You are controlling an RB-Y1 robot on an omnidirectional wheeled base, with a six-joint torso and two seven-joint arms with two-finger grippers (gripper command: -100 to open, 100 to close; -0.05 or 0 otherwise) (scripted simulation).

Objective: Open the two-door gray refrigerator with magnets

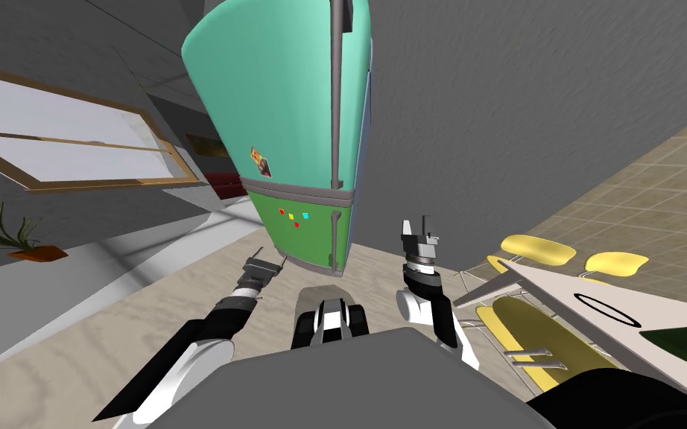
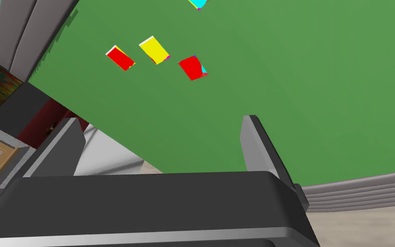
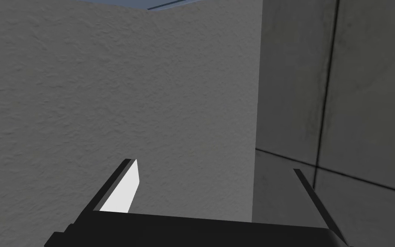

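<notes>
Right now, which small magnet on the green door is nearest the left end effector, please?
The cyan-edged red magnet; the other red magnet, yellow magnet and cyan magnet sit higher.

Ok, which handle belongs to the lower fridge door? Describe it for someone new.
Find the tall refrigerator against the grey wall: teal door above, green door below. The lower handle is the short grey upright bar near the green door's right edge, beyond the small coloured magnets. The upper handle, on the teal door, is much longer.
</notes>
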